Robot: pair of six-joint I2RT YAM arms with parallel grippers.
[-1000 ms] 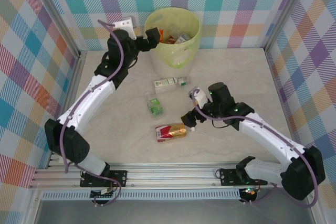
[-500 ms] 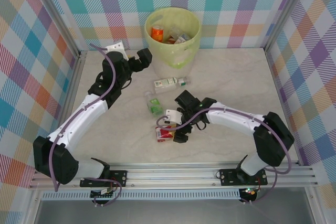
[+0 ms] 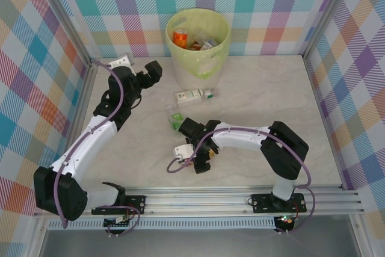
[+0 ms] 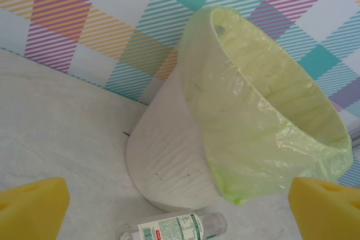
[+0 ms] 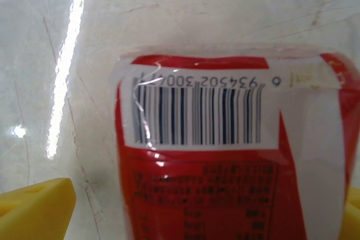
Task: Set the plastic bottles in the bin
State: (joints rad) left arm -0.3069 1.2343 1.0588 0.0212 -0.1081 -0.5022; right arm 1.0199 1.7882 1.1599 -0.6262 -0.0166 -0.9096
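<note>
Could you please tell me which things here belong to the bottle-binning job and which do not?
Job: bin; white-label bottle; green-label bottle; red-label bottle; bottles inside the bin.
Not the job: table; checked walls; metal rail.

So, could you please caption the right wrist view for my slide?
Open right hand straddling a red-labelled bottle lying on the table.

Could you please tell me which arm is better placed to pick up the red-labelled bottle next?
The right. The right fingers stand open on either side of the red-labelled bottle, which lies on the table. The left fingers are open and empty beside the bin, well away from that bottle.
</note>
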